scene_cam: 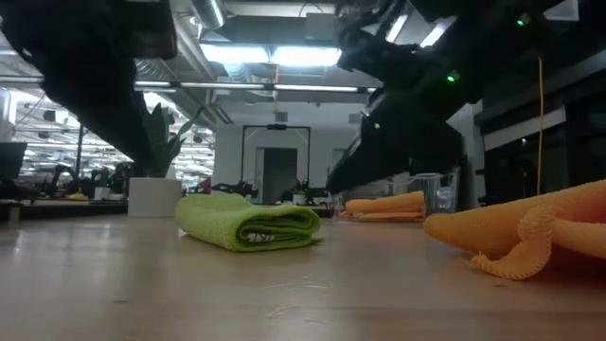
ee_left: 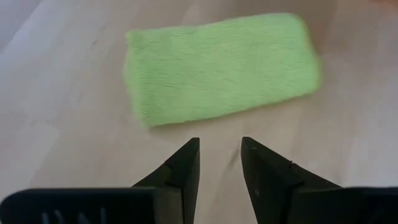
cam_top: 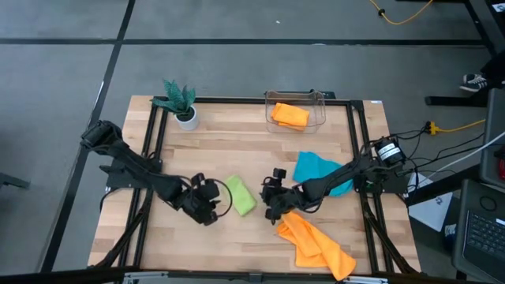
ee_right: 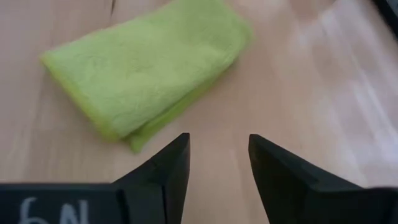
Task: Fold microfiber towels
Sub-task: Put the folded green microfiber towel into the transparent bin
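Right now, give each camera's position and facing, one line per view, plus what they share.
High: above, looking down; both arms, left gripper, right gripper.
Low: table height, level across; arms overhead.
Left wrist: faces green towel past open fingers.
Right wrist: same towel, opposite side, open fingers.
Shared: green towel, all views.

Left gripper [cam_top: 215, 199] open, empty; right gripper [cam_top: 268, 197] — likewise.
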